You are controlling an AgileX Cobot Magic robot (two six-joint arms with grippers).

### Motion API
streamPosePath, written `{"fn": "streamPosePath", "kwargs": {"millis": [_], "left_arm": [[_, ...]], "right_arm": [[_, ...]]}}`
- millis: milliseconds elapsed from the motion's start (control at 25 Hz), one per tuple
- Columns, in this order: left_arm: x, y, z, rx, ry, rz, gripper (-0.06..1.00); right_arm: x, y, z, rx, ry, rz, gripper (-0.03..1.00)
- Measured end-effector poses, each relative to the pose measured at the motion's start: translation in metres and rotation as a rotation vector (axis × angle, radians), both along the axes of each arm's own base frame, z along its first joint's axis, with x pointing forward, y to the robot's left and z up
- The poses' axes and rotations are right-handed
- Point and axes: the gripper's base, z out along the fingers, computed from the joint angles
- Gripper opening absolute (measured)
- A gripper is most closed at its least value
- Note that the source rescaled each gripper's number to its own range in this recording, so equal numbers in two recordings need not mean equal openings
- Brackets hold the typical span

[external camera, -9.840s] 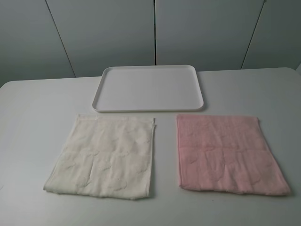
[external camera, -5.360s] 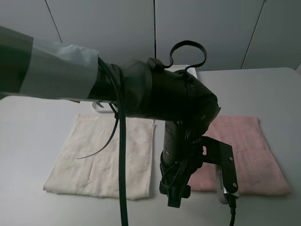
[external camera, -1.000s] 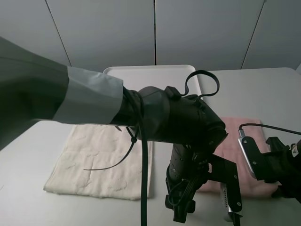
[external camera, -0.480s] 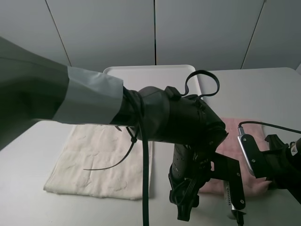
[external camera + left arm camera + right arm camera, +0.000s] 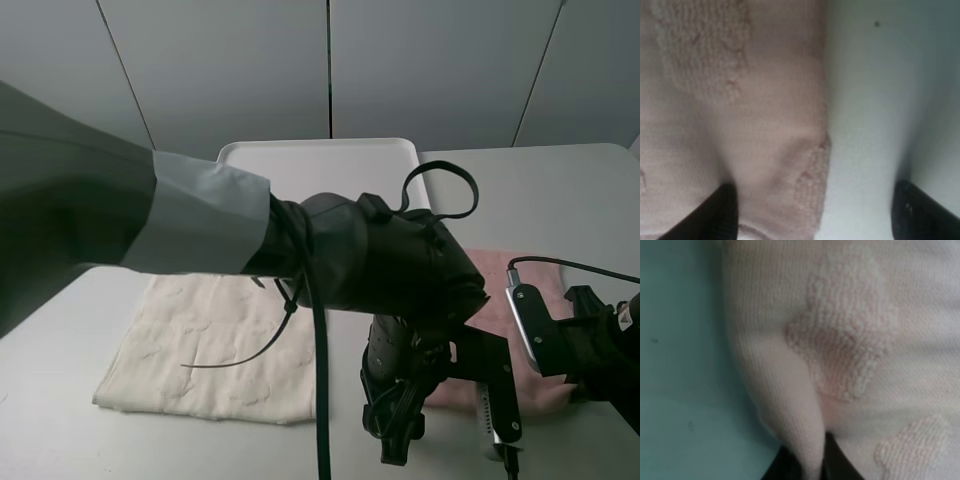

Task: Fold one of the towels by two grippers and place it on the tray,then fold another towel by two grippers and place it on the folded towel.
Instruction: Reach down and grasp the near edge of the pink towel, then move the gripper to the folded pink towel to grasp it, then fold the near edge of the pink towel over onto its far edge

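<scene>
**Desk** [image 5: 60,300]: white and flat. Open surface shows left of the cream towel, right of the pink one and along the near edge.

**Flat white rectangular plastic tray** [image 5: 300,165]: at the far middle of the desk, low rim all round. It sits clear of both towels; its near edge is hidden behind the left arm.

**Cream terry towel** [image 5: 200,350]: spread flat, near left, edges free on every visible side.

**Pink terry towel** [image 5: 505,285]: near right, largely covered by the two arms.

**Left end effector** [image 5: 820,215]: carried on the black arm with a grey-taped sleeve [image 5: 380,260], which reaches across the middle to the pink terry towel's near left corner. Its jaws stand wide apart astride the towel's side hem. One finger [image 5: 720,215] is over the cloth, the other [image 5: 920,215] over bare desk. Nothing is clamped.

**Right end effector** [image 5: 807,467]: closed, pinching a raised ridge of the pink terry towel beside its edge. Bare desk lies just beyond the hem.
</scene>
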Motion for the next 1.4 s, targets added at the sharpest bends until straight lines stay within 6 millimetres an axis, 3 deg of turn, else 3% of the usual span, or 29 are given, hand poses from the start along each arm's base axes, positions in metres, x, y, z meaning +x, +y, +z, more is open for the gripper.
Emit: {"fn": "streamPosePath", "kwargs": {"millis": [160,280,440,600,640,1080,1400], "left_arm": [[0.001,0.000,0.000,0.000,-0.009,0.007,0.75],[0.001,0.000,-0.001,-0.001,-0.014,0.016,0.55],[0.005,-0.001,-0.001,-0.008,-0.044,0.060,0.36],[0.009,-0.002,-0.002,-0.009,-0.088,0.043,0.05],[0.009,-0.002,-0.002,-0.009,-0.093,0.040,0.02],[0.018,0.000,0.000,-0.034,-0.099,0.063,0.00],[0.052,0.015,0.023,-0.175,-0.021,0.257,0.00]], "right_arm": [[0.000,0.000,0.000,0.000,0.000,0.000,0.01],[0.000,0.000,0.000,0.000,0.000,-0.006,0.01],[0.000,0.000,0.000,0.002,-0.003,-0.032,0.01],[0.000,0.000,0.000,0.004,-0.005,-0.087,0.01],[0.000,0.000,0.000,0.005,-0.006,-0.103,0.01],[-0.006,0.003,0.010,0.072,-0.064,-0.312,0.01],[-0.007,0.003,0.027,0.116,-0.115,-0.517,0.01]]}}
